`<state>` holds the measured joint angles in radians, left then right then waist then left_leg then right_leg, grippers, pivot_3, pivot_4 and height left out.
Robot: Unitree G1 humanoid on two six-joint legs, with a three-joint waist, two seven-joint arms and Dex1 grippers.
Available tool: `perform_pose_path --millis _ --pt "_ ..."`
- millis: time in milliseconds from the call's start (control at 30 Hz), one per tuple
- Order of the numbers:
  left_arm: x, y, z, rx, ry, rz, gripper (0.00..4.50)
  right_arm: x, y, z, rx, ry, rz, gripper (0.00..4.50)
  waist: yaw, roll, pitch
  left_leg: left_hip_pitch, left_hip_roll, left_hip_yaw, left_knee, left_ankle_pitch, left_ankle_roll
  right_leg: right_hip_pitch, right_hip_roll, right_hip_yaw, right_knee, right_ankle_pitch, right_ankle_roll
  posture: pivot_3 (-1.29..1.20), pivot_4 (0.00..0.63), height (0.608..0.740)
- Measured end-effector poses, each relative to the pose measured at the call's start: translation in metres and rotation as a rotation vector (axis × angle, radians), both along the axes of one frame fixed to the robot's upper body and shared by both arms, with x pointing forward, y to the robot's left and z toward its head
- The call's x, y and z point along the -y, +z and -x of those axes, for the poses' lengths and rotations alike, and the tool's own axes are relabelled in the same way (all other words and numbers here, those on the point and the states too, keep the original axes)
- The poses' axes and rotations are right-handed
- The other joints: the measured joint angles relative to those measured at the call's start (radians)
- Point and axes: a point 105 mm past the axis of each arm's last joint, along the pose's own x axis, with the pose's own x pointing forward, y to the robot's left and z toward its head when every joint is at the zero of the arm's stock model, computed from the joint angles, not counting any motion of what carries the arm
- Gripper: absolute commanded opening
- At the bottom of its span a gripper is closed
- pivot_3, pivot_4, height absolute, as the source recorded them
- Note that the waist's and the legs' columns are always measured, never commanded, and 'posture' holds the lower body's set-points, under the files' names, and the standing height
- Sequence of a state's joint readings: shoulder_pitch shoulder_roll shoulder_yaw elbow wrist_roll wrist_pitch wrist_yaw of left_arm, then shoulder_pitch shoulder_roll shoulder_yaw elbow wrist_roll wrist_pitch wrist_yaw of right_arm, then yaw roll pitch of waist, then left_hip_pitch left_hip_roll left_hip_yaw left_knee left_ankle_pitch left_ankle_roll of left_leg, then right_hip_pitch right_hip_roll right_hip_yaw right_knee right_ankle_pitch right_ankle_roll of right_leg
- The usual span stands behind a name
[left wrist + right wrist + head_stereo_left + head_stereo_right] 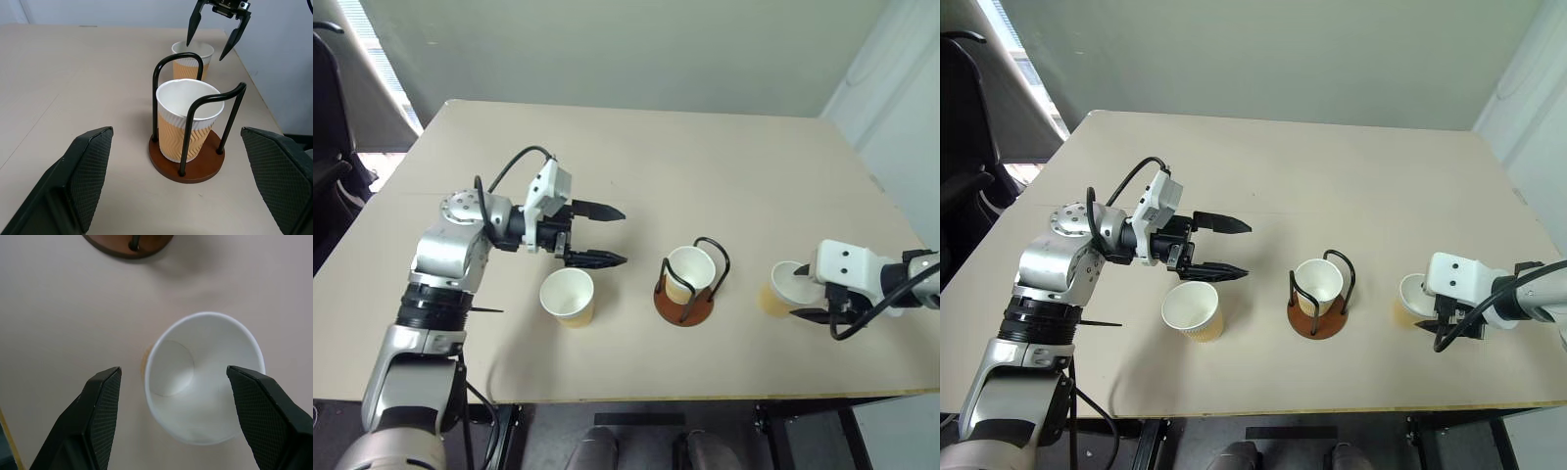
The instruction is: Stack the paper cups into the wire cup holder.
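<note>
- We record three paper cups upright on the beige table [636, 147], standing in a rough row near its front edge.
- The middle cup [690, 273] sits inside the wire cup holder [685, 305], between its two black loops and on the reddish-brown base.
- The left cup [568, 296] stands on the bare table, well apart from the holder on the robot's left side.
- The right cup [205, 377] stands on the table to the holder's right, near it but not touching.
- The left gripper [599, 235] is released, fingers spread wide and empty; it hangs above the table just behind the left cup and points toward the holder.
- The right gripper [173, 421] is spread with nothing clasped; in its wrist view the fingers straddle the right cup's rim from above.
- We cannot say whether either finger touches that cup; a gap appears only on the left side.
</note>
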<state>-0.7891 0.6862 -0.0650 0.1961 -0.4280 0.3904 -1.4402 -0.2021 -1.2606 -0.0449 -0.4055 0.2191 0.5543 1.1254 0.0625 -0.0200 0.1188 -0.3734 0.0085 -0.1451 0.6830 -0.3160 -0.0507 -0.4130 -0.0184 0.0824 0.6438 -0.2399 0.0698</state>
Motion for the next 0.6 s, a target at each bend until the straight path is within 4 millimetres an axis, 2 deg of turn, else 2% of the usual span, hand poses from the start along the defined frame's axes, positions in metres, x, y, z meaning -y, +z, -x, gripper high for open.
perform_pose_path --millis 67,167,267,433,600 --pt "0.000 0.000 0.000 0.000 0.000 0.000 4.50 0.002 -0.003 -0.001 -0.003 -0.002 0.011 3.44 0.000 0.000 0.000 0.000 0.000 0.000 0.000 0.000 0.000 0.000 0.000 0.000 0.000 0.000 0.000 0.00 0.150 0.740" --pt "0.000 0.000 0.000 0.000 0.000 0.000 4.50 0.003 -0.007 -0.001 -0.009 0.006 0.027 2.85 0.000 0.000 0.000 0.000 0.000 0.000 0.000 0.000 0.000 0.000 0.000 0.000 0.000 0.000 0.000 0.00 0.150 0.740" --pt "-0.001 0.000 0.000 0.001 0.002 -0.002 4.50 0.005 -0.013 -0.002 -0.026 0.003 0.042 1.79 0.000 0.000 0.000 0.000 0.000 0.000 0.000 0.000 0.000 0.000 0.000 0.000 0.000 0.000 0.000 0.00 0.150 0.740" --pt "-0.001 0.000 0.000 0.001 0.003 -0.002 4.50 -0.002 -0.020 -0.004 -0.036 0.027 0.031 0.03 -0.001 0.000 0.000 0.001 0.000 0.000 0.000 0.000 0.000 0.000 0.000 0.000 0.000 0.000 0.000 0.00 0.150 0.740" --pt "-0.001 0.000 0.000 0.001 0.003 -0.002 4.50 -0.006 -0.019 -0.005 -0.036 0.043 0.026 0.01 -0.001 0.000 0.000 0.001 0.000 0.000 0.000 0.000 0.000 0.001 0.000 0.000 0.000 0.000 0.000 0.00 0.150 0.740"
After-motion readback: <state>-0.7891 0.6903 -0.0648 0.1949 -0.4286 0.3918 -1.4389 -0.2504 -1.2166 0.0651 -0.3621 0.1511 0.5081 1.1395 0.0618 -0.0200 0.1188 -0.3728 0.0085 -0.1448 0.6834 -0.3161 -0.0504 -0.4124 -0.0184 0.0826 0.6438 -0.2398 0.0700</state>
